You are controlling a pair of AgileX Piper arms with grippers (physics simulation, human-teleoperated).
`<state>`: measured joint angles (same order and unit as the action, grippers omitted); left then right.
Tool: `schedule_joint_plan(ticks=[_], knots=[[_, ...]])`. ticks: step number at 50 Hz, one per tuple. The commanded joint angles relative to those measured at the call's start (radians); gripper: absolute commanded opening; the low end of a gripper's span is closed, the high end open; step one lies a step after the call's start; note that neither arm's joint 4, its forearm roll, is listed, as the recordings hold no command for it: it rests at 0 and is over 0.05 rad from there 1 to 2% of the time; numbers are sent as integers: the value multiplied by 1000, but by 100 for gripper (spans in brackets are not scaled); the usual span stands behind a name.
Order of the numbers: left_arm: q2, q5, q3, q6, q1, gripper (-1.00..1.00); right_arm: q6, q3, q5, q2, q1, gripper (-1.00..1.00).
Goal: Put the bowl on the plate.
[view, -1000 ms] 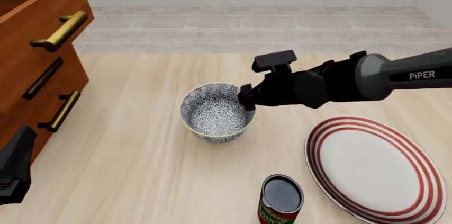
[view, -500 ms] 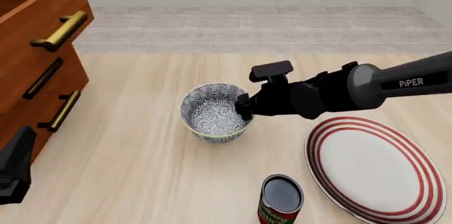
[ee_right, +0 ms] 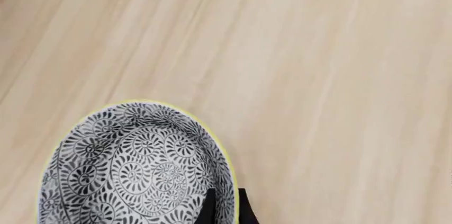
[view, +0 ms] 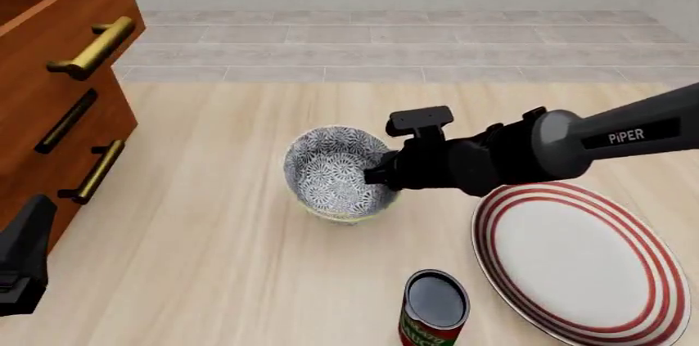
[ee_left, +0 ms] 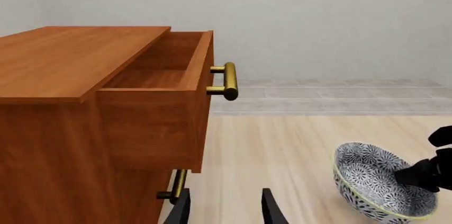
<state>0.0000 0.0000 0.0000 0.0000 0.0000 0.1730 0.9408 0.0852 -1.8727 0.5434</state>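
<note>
The grey-and-white patterned bowl (view: 333, 170) sits mid-table, tipped so its opening faces left, and its right rim is pinched by my right gripper (view: 382, 174). In the right wrist view one finger is inside the bowl (ee_right: 134, 171) and the other outside, with the right gripper (ee_right: 226, 211) shut on the yellow-green rim. The white plate (view: 579, 256) with red rings lies flat to the right of the bowl, near the front edge. My left gripper (ee_left: 224, 213) is open and holds nothing. It hangs low at the front left (view: 22, 260), beside the dresser. The left wrist view also catches the bowl (ee_left: 378, 181).
A wooden dresser (view: 55, 76) with brass handles stands at the left, its top drawer (ee_left: 162, 86) pulled open. A dark-topped can (view: 435, 309) with a red-green label stands in front of the bowl, just left of the plate.
My right gripper moved down onto the bowl's right rim and closed on it. The bowl has tilted and shifted slightly right. The left arm stayed still.
</note>
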Motion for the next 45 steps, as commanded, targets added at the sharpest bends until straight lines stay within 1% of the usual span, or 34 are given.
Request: schedule_joint_plan(ticks=[1, 14, 28, 45], knots=[[0, 0, 0, 0, 0, 100, 3, -22, 14, 7, 4, -100], [0, 0, 0, 0, 0, 100, -5, -17, 2, 27, 9, -100], [0, 0, 0, 0, 0, 100, -38, 33, -56, 88, -1, -100], [0, 0, 0, 0, 0, 100, -64, 59, -84, 145, -17, -100]])
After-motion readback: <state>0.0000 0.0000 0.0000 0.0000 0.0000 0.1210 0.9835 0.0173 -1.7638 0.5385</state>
